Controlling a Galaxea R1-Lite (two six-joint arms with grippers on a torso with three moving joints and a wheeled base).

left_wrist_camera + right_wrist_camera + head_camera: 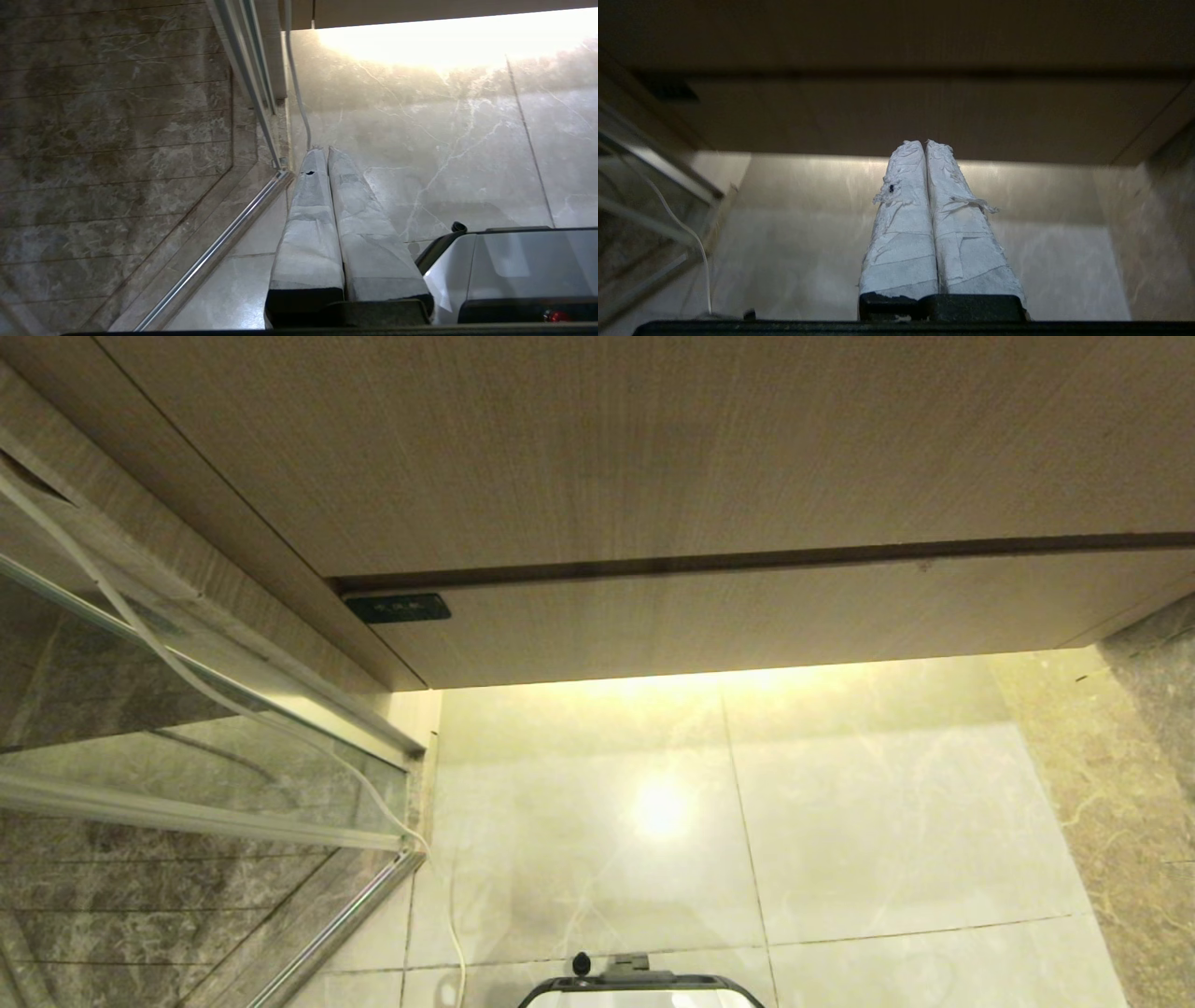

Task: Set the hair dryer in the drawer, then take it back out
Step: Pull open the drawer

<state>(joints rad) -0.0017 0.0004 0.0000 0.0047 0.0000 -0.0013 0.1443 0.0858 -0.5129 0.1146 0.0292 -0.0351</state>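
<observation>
The hair dryer is out of view. The drawer (pixel 653 457) shows only as a flat, handleless beige wood-grain front, pushed in flush with the vanity above the floor; it also fills the far end of the right wrist view (pixel 896 42). My right gripper (pixel 924 142) is shut and empty, its white-taped fingers (pixel 901 224) pressed together, pointing at the vanity's lower panel above the lit floor. Beside my base, my left gripper (pixel 325 148) is shut on nothing and points down at the floor tiles. Neither gripper shows in the head view.
A glass shower partition with a metal frame (pixel 187 728) stands at the left, and a thin white cord (pixel 168 658) hangs along it. A small black box (pixel 397 608) sits on the lower vanity panel. Pale marble floor (pixel 840 821) lies ahead, a dark stone wall (pixel 1148 756) at the right.
</observation>
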